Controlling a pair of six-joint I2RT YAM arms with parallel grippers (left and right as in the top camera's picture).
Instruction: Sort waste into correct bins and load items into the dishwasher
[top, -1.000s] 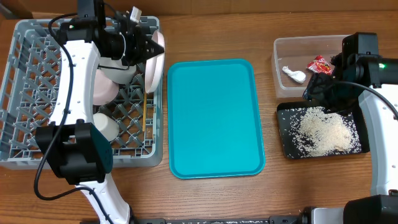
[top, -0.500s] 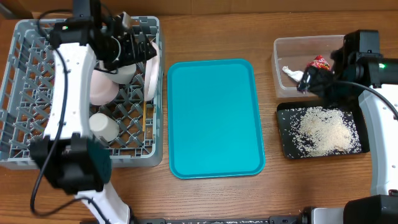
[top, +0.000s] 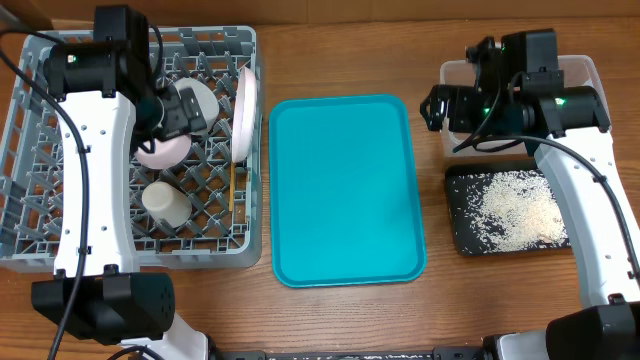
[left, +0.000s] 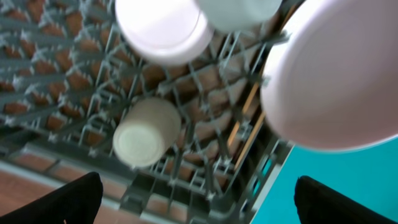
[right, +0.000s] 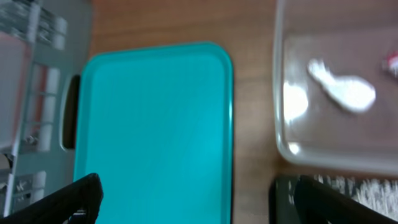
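In the grey dish rack a white plate stands on edge by the right wall. Beside it lie a white bowl, a grey bowl, a small cup and the chopsticks. My left gripper hovers open and empty over the rack. My right gripper hangs open and empty by the left end of the clear tub. The tub holds a white scrap and a red wrapper. Rice fills the black tray.
A bare teal serving tray lies between the rack and the bins. My right arm covers most of the clear tub in the overhead view. Wooden tabletop shows all round.
My left gripper has opened and drawn back left from the plate, which stays standing in the rack. My right gripper has opened and moved up and left, to the left end of the tub.
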